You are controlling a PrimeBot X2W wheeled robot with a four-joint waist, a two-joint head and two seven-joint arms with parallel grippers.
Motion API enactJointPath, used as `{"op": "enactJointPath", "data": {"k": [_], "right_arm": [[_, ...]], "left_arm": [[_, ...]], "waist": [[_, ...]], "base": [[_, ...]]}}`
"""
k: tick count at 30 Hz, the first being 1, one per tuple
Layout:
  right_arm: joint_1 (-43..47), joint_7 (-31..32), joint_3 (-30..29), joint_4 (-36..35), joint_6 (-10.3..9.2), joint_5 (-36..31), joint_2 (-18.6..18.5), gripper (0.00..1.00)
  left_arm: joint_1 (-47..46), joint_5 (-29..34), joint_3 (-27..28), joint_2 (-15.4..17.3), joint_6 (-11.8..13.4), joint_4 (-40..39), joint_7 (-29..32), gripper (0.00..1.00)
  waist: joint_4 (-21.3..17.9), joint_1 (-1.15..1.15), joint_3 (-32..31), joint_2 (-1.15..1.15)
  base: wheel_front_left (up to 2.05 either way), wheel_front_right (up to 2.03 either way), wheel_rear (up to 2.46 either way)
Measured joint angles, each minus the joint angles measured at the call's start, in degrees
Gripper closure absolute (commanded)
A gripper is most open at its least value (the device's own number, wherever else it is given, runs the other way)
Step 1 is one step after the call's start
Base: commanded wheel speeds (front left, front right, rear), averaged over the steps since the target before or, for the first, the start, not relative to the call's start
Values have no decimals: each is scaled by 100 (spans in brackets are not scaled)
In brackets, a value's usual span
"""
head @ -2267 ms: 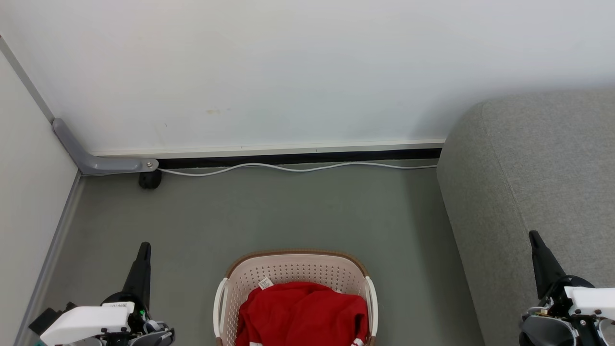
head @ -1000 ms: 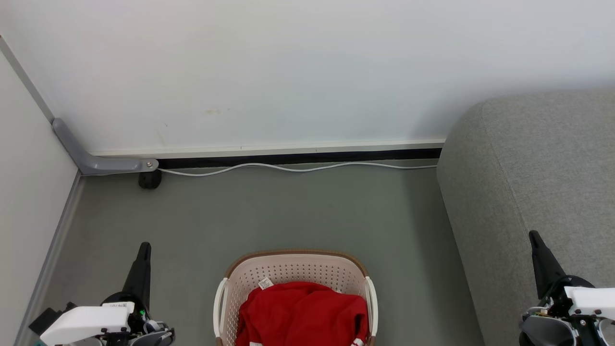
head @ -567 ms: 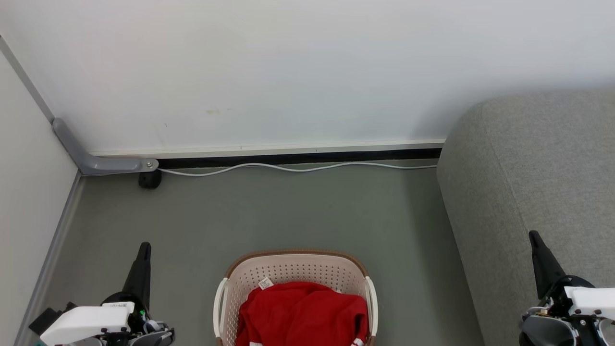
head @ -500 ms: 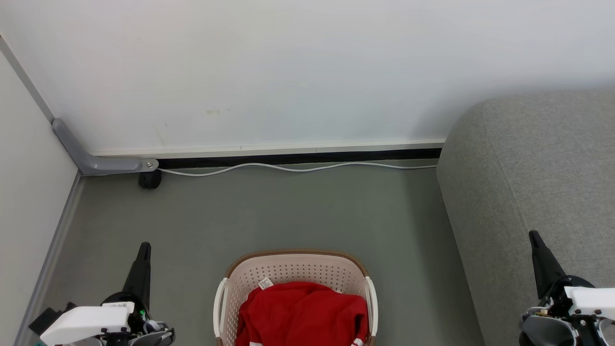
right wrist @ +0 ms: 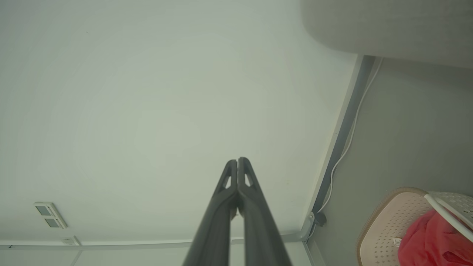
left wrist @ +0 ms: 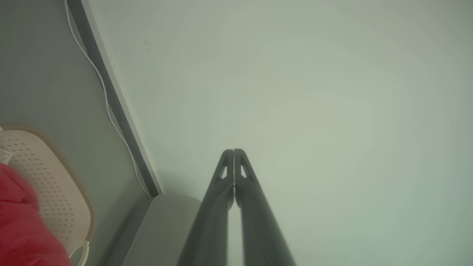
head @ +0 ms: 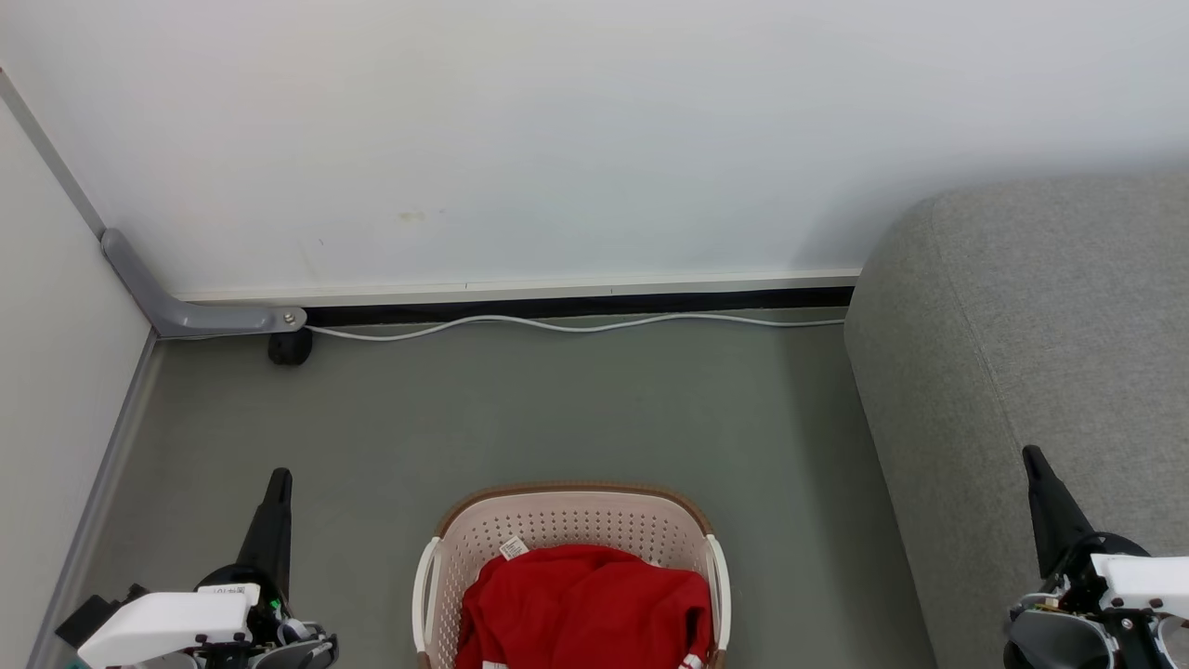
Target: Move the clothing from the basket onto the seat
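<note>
Red clothing (head: pixel 585 609) with a small white tag lies bunched in the cream basket (head: pixel 567 520), which stands on the floor at the bottom middle of the head view. The grey seat (head: pixel 1031 325) rises at the right. My left gripper (head: pixel 278 479) hangs shut and empty to the left of the basket. My right gripper (head: pixel 1029 457) is shut and empty in front of the seat's side. In the left wrist view my left gripper (left wrist: pixel 233 151) points at the wall, with the basket (left wrist: pixel 55 173) and clothing (left wrist: pixel 22 229) at lower left. In the right wrist view, right gripper (right wrist: pixel 237 160), basket (right wrist: pixel 391 218), clothing (right wrist: pixel 432 240).
A white wall (head: pixel 520 139) closes the far side, with a white cable (head: pixel 576 324) along its base. A grey bracket (head: pixel 195 316) and a black caster (head: pixel 290 347) sit in the left corner. Grey floor (head: pixel 557 409) lies between basket and wall.
</note>
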Motion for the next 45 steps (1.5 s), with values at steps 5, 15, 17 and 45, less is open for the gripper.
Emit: {"op": "enactJointPath", "data": {"k": [5, 15, 17, 45], "right_arm": [[0, 0, 0, 0, 0, 0, 0, 100], [0, 0, 0, 0, 0, 0, 0, 100], [0, 0, 0, 0, 0, 0, 0, 100], [0, 0, 0, 0, 0, 0, 0, 100]], "left_arm": [[0, 0, 0, 0, 0, 0, 0, 100], [0, 0, 0, 0, 0, 0, 0, 100], [0, 0, 0, 0, 0, 0, 0, 100], [0, 0, 0, 0, 0, 0, 0, 100]], "waist": [[0, 0, 0, 0], [0, 0, 0, 0], [0, 0, 0, 0], [0, 0, 0, 0]], "base": [[0, 0, 0], [0, 0, 0], [0, 0, 0], [0, 0, 0]]}}
